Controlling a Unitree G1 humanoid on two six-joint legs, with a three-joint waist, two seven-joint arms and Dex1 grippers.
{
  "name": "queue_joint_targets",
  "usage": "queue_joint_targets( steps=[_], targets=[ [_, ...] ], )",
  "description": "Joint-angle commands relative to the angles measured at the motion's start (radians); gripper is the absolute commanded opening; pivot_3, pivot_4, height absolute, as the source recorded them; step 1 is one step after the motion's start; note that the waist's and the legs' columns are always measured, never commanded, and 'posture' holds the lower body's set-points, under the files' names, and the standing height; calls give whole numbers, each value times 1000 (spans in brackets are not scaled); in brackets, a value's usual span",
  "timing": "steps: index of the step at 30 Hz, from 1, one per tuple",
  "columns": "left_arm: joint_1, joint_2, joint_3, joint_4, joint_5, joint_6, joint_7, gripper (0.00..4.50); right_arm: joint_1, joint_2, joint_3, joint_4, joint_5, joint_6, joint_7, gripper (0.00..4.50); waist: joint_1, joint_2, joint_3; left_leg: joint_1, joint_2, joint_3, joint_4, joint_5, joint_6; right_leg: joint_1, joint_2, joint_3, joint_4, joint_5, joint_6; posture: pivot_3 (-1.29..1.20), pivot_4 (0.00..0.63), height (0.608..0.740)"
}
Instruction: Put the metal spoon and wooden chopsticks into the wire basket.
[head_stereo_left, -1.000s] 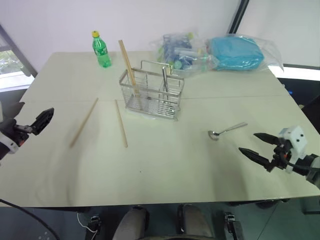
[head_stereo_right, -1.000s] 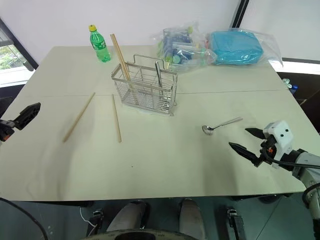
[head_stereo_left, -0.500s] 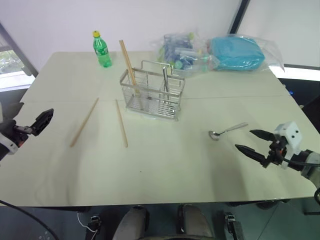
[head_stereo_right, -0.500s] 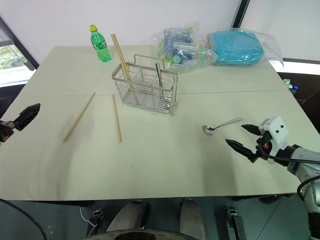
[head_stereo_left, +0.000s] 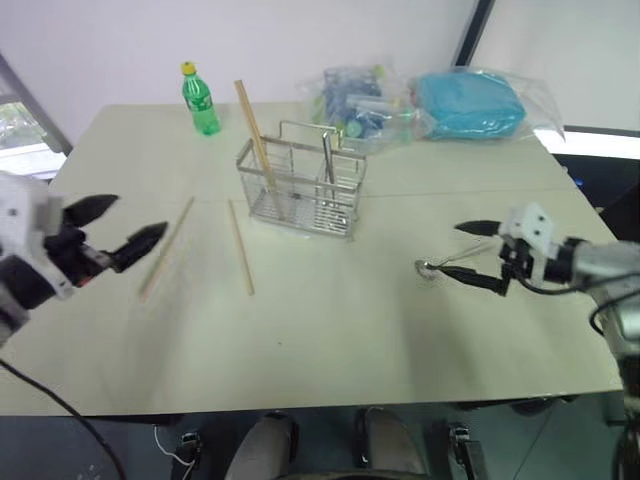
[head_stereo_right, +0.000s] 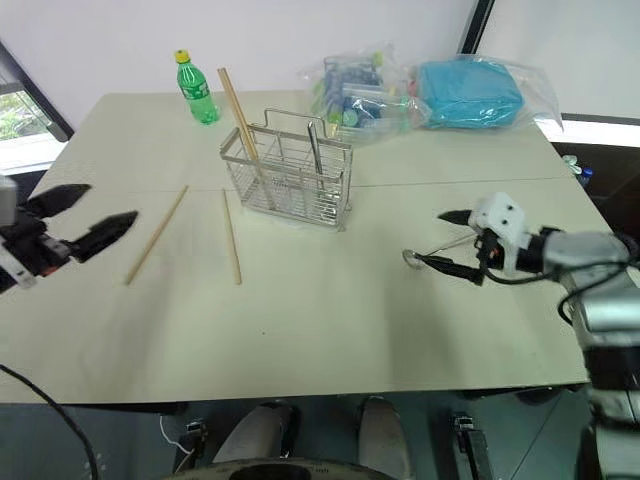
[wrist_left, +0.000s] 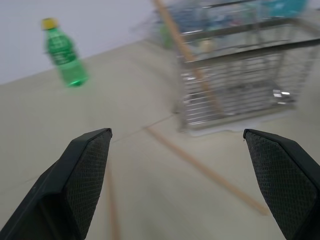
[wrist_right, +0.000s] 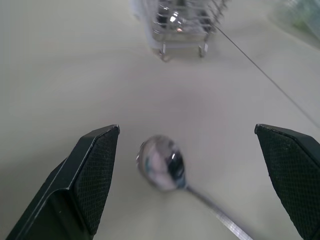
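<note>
Silver wire is where you should look first: the rectangular silver wire basket (head_stereo_left: 301, 187) already holds two pale wooden chopsticks (head_stereo_left: 253, 128), leaning upright in its left compartment, and a metal utensil handle in the right one. Two more long pale wooden chopsticks (head_stereo_left: 240, 246) lie flat on the cream surface (head_stereo_left: 320, 330), at about eight o'clock from the basket. The small shiny metal spoon (head_stereo_right: 420, 252) rests at about four o'clock from it. Your right hand (head_stereo_right: 445, 241) is spread wide in the air near the spoon's bowl, not yet gripping. Your left hand (head_stereo_left: 112, 228) is open too, empty, high above the table. By my judgement, most of the job remains.
</note>
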Motion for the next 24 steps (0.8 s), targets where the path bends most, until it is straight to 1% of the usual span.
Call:
queue_joint_targets(
  steps=[1, 4, 8, 11, 13, 17, 19, 21, 24],
  targets=[
    [-35, 41, -52, -61, -85, 28, -39, 4441, -157, -7, 91, 161, -83, -134, 121, 4500, -2, 0, 0, 0, 0, 0, 0, 0, 0, 0, 0, 0, 0, 1, 1, 0, 150, 713],
    [-54, 77, -109, -75, -128, 41, -93, 4441, -308, 15, 197, 354, -193, -286, 198, 4500, -3, 0, 0, 0, 0, 0, -1, 0, -1, -1, 1, 0, 0, 1, 2, 0, 150, 713],
    [-89, 99, -168, -61, -155, 42, -123, 4441, -486, 48, 297, 622, -313, -415, 262, 4500, -15, 1, 1, 0, 0, 1, 0, 2, -3, 0, 0, 0, 0, 1, 2, 0, 150, 713],
    [-119, 102, -205, -45, -157, 36, -133, 4441, -626, 70, 398, 828, -461, -550, 248, 4500, -20, 1, 2, 0, -1, 1, 0, 2, -4, -1, 1, 0, 0, 1, 2, 0, 150, 713],
    [-130, 103, -222, -38, -145, 32, -136, 4441, -688, 92, 439, 920, -527, -599, 217, 4500, -25, 2, 2, 0, 0, 1, -1, 3, -5, -1, 1, 0, 1, 2, 2, 0, 150, 713],
    [-138, 105, -235, -47, -142, 27, -135, 4441, -757, 123, 490, 1027, -617, -677, 176, 4500, -27, 2, 2, 0, 0, 0, -2, 4, -7, -2, 2, 1, 2, 2, 2, 0, 150, 713],
    [-140, 106, -234, -52, -146, 27, -131, 4441, -779, 143, 498, 1062, -644, -652, 166, 4500, -26, 2, 2, 0, 0, 0, -2, 4, -7, -3, 2, 1, 2, 2, 2, 0, 150, 713],
    [-139, 107, -231, -56, -149, 29, -128, 4441, -785, 159, 489, 1079, -642, -655, 193, 4500, -26, 2, 2, 0, 0, 0, -2, 4, -7, -4, 2, 2, 2, 2, 2, 0, 150, 713],
    [-137, 108, -226, -66, -157, 33, -123, 4441, -776, 168, 512, 1087, -688, -703, 159, 4500, -26, 2, 2, 0, 0, 0, -2, 4, -7, -4, 2, 2, 3, 2, 2, 0, 150, 713]
  ],
)
